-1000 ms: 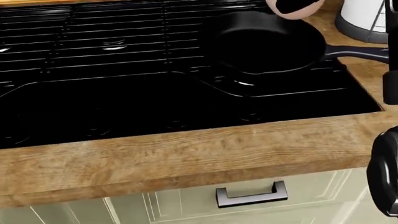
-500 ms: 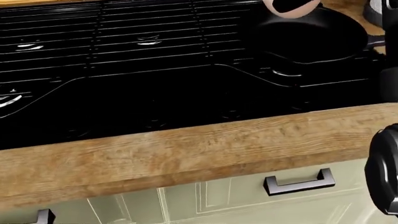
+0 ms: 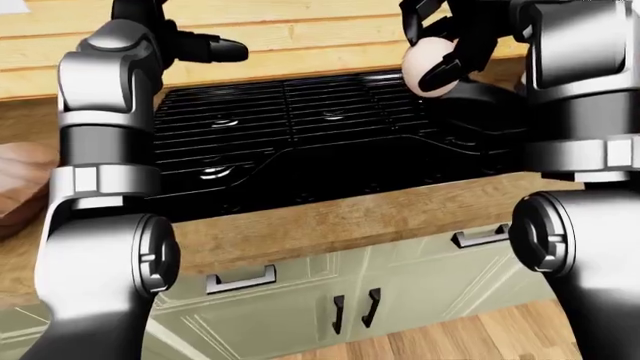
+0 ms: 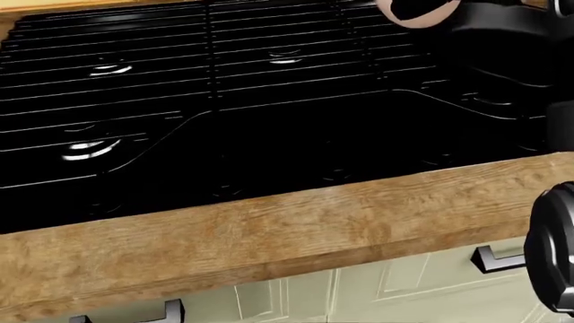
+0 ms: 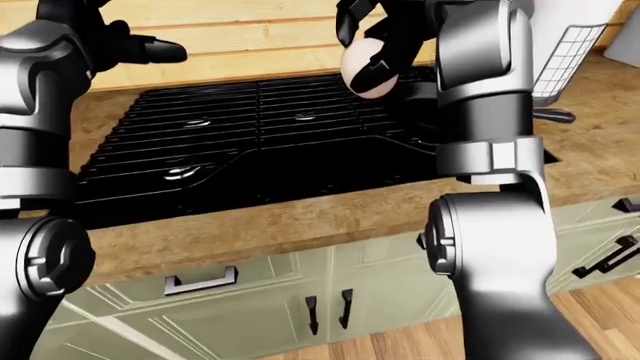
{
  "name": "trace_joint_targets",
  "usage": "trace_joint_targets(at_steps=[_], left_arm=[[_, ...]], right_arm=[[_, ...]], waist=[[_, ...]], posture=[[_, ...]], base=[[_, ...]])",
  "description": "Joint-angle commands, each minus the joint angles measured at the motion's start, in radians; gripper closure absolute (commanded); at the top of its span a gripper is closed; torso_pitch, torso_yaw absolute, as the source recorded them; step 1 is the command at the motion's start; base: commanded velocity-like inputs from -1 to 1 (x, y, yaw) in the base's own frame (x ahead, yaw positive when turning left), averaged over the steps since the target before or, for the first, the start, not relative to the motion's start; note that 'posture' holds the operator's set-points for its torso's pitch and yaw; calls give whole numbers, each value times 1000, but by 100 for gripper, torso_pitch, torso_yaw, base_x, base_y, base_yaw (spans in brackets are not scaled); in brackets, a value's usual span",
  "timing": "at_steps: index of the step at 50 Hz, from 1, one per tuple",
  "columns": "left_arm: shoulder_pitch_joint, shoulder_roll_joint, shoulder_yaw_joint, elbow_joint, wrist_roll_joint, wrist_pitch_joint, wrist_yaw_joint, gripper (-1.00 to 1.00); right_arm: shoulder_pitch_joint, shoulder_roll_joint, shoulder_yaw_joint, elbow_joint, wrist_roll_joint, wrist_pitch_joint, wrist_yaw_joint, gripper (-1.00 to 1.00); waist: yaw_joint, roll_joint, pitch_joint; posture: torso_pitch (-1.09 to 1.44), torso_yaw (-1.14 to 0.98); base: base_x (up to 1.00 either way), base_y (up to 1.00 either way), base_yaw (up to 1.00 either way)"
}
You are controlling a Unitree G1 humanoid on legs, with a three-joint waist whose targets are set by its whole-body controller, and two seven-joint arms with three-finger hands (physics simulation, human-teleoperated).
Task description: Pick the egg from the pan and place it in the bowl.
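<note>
My right hand (image 3: 440, 52) is shut on the pale egg (image 3: 424, 63) and holds it in the air above the black stove, just left of the black pan (image 4: 507, 30). The egg also shows at the top of the head view (image 4: 412, 15). In the eye views my right arm hides most of the pan; its handle (image 5: 556, 115) sticks out to the right. My left hand (image 3: 205, 49) is raised over the stove's far left corner, fingers extended and empty. A brown wooden bowl-like shape (image 3: 22, 184) is cut off at the left edge of the left-eye view.
The black stove with wire grates (image 4: 224, 101) is set in a wooden counter (image 4: 269, 229). Pale green cabinets with dark handles (image 3: 300, 300) are below. A white container with a wire side (image 5: 572, 52) stands on the counter at the right.
The whole head view has swung left: stove, pan and drawer handle slide right and the pan now sits at the right edge. The egg stays held at the top.
</note>
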Motion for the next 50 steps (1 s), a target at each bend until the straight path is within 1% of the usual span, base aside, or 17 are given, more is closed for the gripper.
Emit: trace_joint_targets(at_steps=[1, 3, 9, 13, 15, 16, 19, 29, 32, 33, 36, 41, 43, 45, 46, 47, 50], left_arm=[[-39, 10, 3, -36, 0, -32, 2, -100], [-39, 10, 2, -38, 0, -32, 3, -100], [-39, 8, 0, -37, 2, -33, 3, -100], [-38, 11, -1, -53, 3, -21, -3, -100], [-37, 13, -2, -72, 4, -6, -6, -100], [-40, 15, -1, -74, 4, -2, -7, -100], [-39, 16, 0, -75, 5, -3, -8, -100], [-41, 13, 0, -75, 9, -2, -7, -100], [-41, 12, 0, -76, 10, -1, -6, -100], [-42, 12, 0, -76, 10, 0, -6, -100], [-40, 12, 2, -80, 9, 1, -6, -100], [-39, 13, 2, -86, 8, 6, -6, -100], [-39, 13, 2, -89, 7, 8, -6, -100], [-40, 14, 3, -88, 7, 8, -5, -100], [-41, 14, 3, -85, 7, 7, -6, -100], [-43, 14, 3, -82, 7, 5, -5, -100], [-45, 13, 2, -76, 7, 1, -5, -100]], right_arm=[[-30, -13, -10, -22, -2, -9, -10, 100], [-33, -13, -10, -20, -2, -10, -9, 100], [-34, -13, -10, -11, -2, -15, -12, 100], [-37, -12, -9, -1, -2, -20, -16, 100], [-39, -11, -8, 1, -2, -21, -16, 100], [-41, -10, -8, 3, -3, -21, -16, 100], [-44, -10, -7, 7, -3, -23, -16, 100], [-36, -13, -9, -12, -4, -14, -9, 100], [-30, -14, -10, -23, -5, -8, -6, 100], [-29, -14, -10, -25, -5, -7, -5, 100], [-27, -13, -11, -26, -4, -7, -5, 100], [-27, -15, -11, -27, -4, -7, -4, 100], [-27, -15, -11, -30, -4, -5, -3, 100], [-26, -15, -11, -31, -4, -5, -3, 100], [-27, -15, -11, -27, -4, -7, -4, 100], [-29, -15, -11, -23, -3, -9, -5, 100], [-34, -12, -10, -7, -2, -19, -10, 100]], waist=[[-2, 1, -26], [1, -37, -33], [17, -26, -53], [19, 22, -30], [12, 74, -34], [9, 122, -46], [7, 106, -32], [-1, 6, -25], [4, -54, -37], [1, -21, -31], [12, -35, -54], [20, 13, -30], [15, 57, -30], [12, 147, -49], [10, 94, -39], [9, 108, -33], [8, 76, -39]], posture=[[0, 0], [0, 0], [0, 0], [0, 0], [0, 0], [0, 0], [0, 0], [0, 0], [0, 0], [0, 0], [0, 0], [0, 0], [0, 0], [0, 0], [0, 0], [0, 0], [0, 0]], base=[[0, 43, 0], [0, 43, 0], [0, 43, 0], [0, 43, 0], [0, 43, 0], [0, 43, 0], [0, 43, 0], [0, 42, 0], [0, 43, 0], [0, 43, 0], [0, 42, 0], [0, 42, 0], [0, 42, 0], [0, 43, 0], [0, 42, 0], [0, 42, 0], [0, 42, 0]])
